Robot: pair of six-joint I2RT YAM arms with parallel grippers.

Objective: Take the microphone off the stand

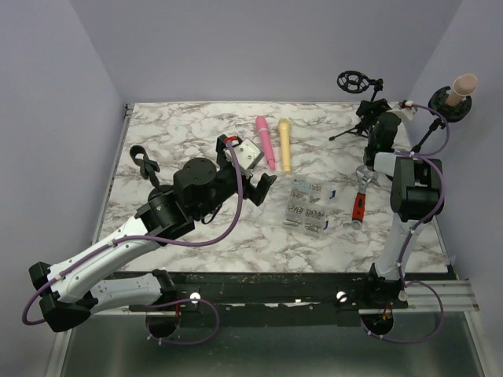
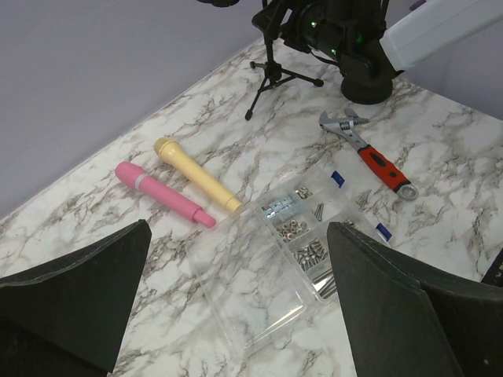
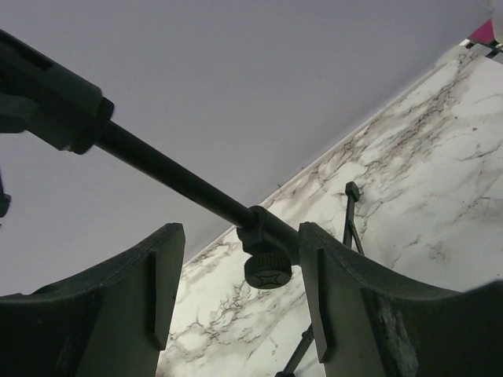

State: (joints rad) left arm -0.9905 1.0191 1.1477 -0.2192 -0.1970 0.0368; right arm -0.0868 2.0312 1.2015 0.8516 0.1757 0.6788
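Microphone [image 1: 462,85]: in stand holder [image 1: 442,102], far right; long axis near upright, head up.
Right gripper [image 3: 240,236]: part open, straddling black stand rod [image 3: 173,169].
Left gripper [image 2: 236,236]: wide open over desk [image 2: 440,141].

A red-handled wrench [image 1: 360,198] is lying on the marble table [image 1: 196,126], near the right side of a clear plastic box [image 1: 308,206] that is holding screws and nuts in compartments.

Table [image 1: 196,133]: marble-look, smooth, faint sheen | stand [image 3: 169,169]: matt black metal | wrench [image 2: 369,153]: bright steel, red rubbery grip | parts box [image 2: 267,275]: clear glossy plastic
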